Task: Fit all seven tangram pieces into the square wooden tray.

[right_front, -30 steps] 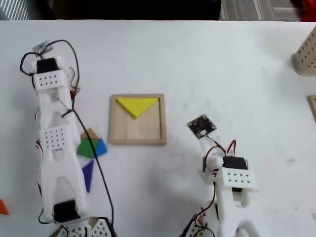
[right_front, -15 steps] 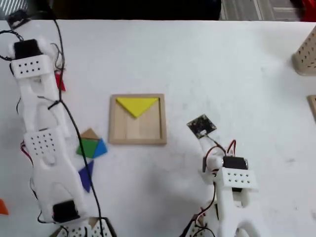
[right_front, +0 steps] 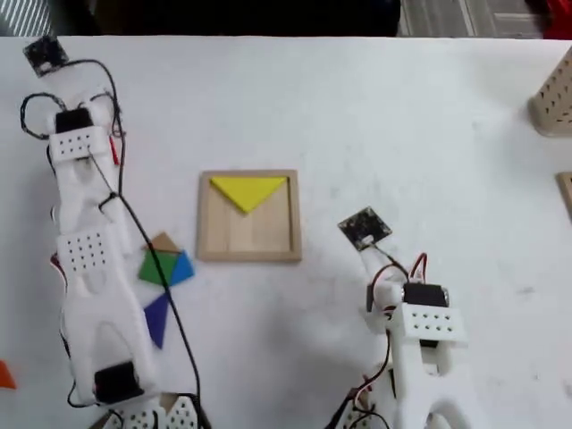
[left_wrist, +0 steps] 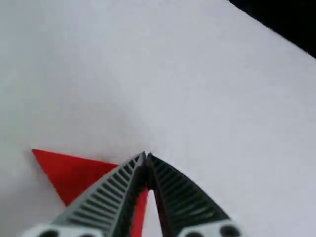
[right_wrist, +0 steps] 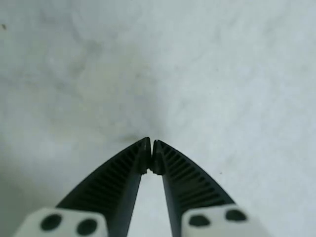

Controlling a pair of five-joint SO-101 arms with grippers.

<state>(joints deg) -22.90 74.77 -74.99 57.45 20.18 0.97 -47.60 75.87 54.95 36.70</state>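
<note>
Step in hand, by my judgement: bringing the 2nd piece to the tray. The left hand point(left_wrist: 146, 157) is clamped on a red triangle point(left_wrist: 74, 170), pinched near 1 edge, over bare counter point(left_wrist: 207, 79); the tray point(right_front: 250, 243) lies to that hand's right and nearer its arm's base, with 1 yellow triangle point(right_front: 248, 190) in its far half. The right hand point(right_wrist: 150, 157) is closed on nothing; next, swing the red triangle over the tray, turn it to suit the free space, lower, let go; loose pieces point(right_front: 159, 266) wait beside the left arm.
</note>
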